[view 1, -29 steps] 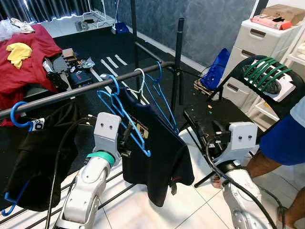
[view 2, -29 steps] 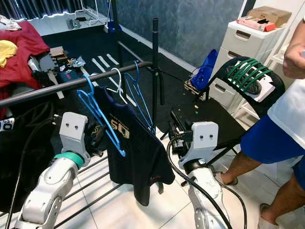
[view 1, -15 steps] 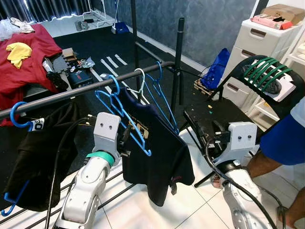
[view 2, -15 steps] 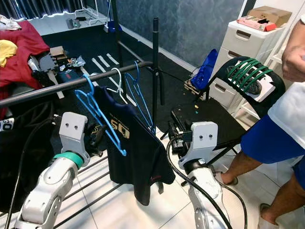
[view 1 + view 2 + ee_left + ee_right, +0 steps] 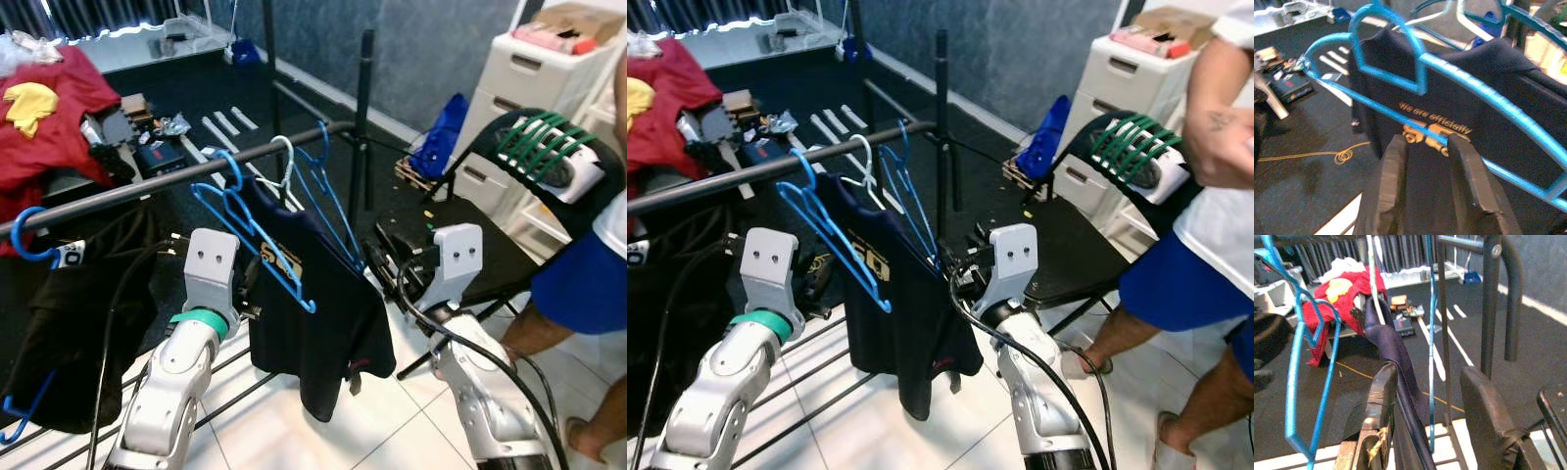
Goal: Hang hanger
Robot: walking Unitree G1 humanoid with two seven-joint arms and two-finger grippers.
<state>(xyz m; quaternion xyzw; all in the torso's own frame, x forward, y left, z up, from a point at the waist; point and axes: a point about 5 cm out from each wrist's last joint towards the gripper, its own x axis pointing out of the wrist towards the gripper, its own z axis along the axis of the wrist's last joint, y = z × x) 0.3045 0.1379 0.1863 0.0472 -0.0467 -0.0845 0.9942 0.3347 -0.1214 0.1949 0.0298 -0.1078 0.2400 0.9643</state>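
The task is still under way: the bright blue plastic hanger [image 5: 257,233] already has its hook over the dark metal garment rail [image 5: 147,186], towards the rail's right end near the black upright post [image 5: 363,117], and it hangs there tilted, its lower bar swung out towards the robot. Behind it on the same rail hang a white wire hanger [image 5: 285,168] carrying a dark navy T-shirt with orange print [image 5: 313,323] and another blue hanger [image 5: 328,196].

The left gripper [image 5: 1426,182] sits just below the blue hanger's lower bar, its two black fingers [image 5: 1393,186] parted by a modest gap with nothing between them; the bar crosses just past their tips, apart from them as far as I can tell. The right gripper [image 5: 1437,418] is spread wide beside the T-shirt's edge, the navy cloth lying against one finger but not clamped.

What seems next is for the right gripper to close in on the other blue hanger and take hold of it
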